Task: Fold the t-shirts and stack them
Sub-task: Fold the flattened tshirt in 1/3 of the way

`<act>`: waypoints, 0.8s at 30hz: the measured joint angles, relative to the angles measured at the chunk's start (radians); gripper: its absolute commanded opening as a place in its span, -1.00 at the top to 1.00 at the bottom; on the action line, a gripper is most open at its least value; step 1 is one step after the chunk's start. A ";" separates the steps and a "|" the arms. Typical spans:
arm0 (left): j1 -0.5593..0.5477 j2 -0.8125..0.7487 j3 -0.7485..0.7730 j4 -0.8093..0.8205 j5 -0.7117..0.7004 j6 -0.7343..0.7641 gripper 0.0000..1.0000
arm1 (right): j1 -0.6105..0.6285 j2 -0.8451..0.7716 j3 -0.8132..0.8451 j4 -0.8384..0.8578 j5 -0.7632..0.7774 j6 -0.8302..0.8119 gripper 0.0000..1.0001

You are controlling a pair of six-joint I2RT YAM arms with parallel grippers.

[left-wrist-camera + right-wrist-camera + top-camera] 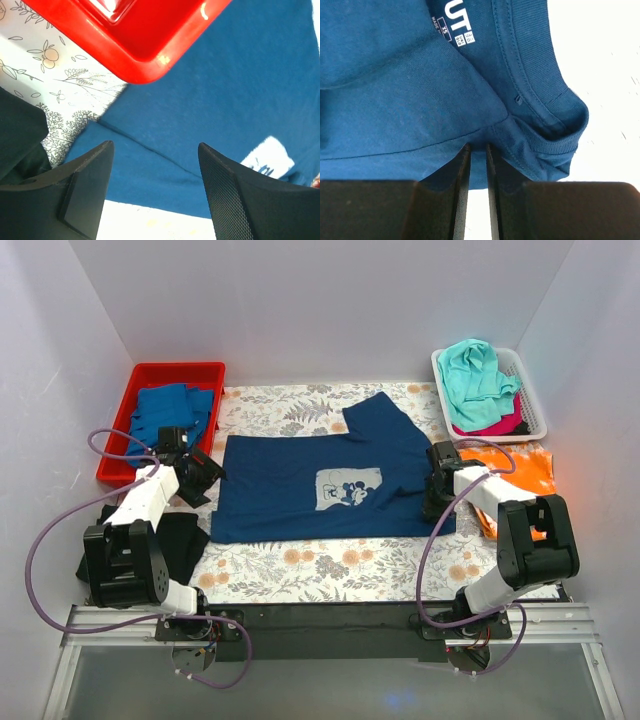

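Note:
A navy t-shirt (300,485) with a pale grey mouse print (349,488) lies spread on the flowered table cloth, one sleeve sticking up at the back. My right gripper (437,502) is shut on the shirt's right edge by the collar; the right wrist view shows the cloth (420,100) pinched between the fingers (461,170), the neckband (555,125) beside them. My left gripper (208,483) is open over the shirt's left edge, empty; the left wrist view shows the navy cloth (225,90) under its fingers (85,180).
A red bin (125,425) at the back left holds a mid-blue shirt (165,410). A white basket (535,400) at the back right holds teal (475,375) and pink shirts. An orange shirt (520,475) lies right of my right arm. A black shirt (180,535) lies by the left arm.

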 measured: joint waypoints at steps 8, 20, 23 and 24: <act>0.000 0.031 0.000 0.002 0.000 0.002 -0.33 | 0.000 -0.043 -0.025 -0.123 0.087 0.017 0.53; 0.000 0.082 -0.004 0.068 0.062 0.017 -0.33 | 0.016 0.038 0.399 -0.148 0.055 -0.059 0.39; 0.000 0.089 -0.004 0.079 0.071 0.024 -0.33 | 0.020 0.138 0.487 -0.119 0.016 -0.078 0.32; 0.000 0.089 -0.004 0.082 0.073 0.026 -0.33 | 0.021 0.174 0.505 -0.109 0.005 -0.083 0.31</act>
